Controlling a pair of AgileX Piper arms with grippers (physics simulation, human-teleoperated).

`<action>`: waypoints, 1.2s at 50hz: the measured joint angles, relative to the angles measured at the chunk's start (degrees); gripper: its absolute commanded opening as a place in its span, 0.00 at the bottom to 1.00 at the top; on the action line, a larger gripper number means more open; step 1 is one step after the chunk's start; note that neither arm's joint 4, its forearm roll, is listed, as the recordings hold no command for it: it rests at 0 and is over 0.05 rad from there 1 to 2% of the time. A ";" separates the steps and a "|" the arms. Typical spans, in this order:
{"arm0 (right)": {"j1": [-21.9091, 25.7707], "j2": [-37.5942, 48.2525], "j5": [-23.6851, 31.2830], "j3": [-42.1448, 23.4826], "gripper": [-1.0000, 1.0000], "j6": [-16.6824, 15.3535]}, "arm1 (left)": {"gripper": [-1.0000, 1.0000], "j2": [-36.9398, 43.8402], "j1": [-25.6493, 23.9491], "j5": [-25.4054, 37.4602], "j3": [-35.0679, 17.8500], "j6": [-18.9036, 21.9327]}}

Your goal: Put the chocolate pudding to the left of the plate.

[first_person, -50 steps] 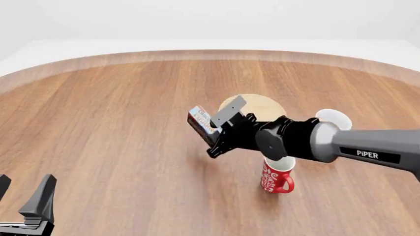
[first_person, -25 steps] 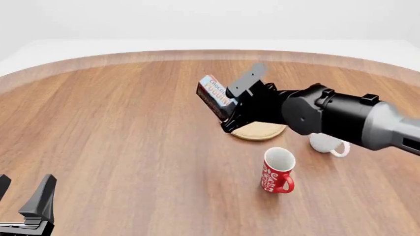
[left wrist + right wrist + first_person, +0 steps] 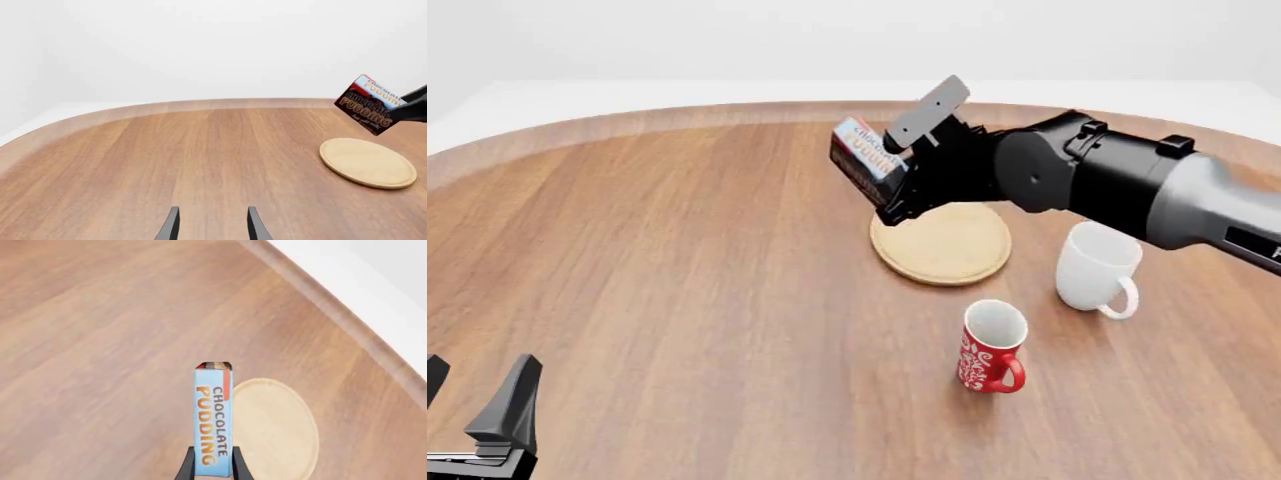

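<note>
The chocolate pudding (image 3: 865, 160), a small carton with a dark brown front and a light blue top, hangs tilted in the air over the far left rim of the plate (image 3: 942, 243). My right gripper (image 3: 890, 168) is shut on it. In the right wrist view the chocolate pudding (image 3: 213, 422) stands between the fingers, with the plate (image 3: 273, 427) just beside it below. The left wrist view shows the chocolate pudding (image 3: 370, 105) raised above the plate (image 3: 367, 162). My left gripper (image 3: 474, 388) is open and holds nothing near the front left corner, far from both.
A white mug (image 3: 1094, 268) stands right of the plate. A red patterned mug (image 3: 992, 347) stands nearer, in front of the plate. The round wooden table (image 3: 667, 260) stretches bare to the plate's left, and its curved far edge (image 3: 694, 115) lies behind.
My right arm has swung up and toward the far side, carrying the pudding from in front of the plate to above its far left rim. The left arm has stayed still.
</note>
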 measured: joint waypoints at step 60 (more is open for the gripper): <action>-1.05 28.96 11.90 -32.96 0.00 -0.04 | 1.00 0.00 0.00 0.00 0.00 0.00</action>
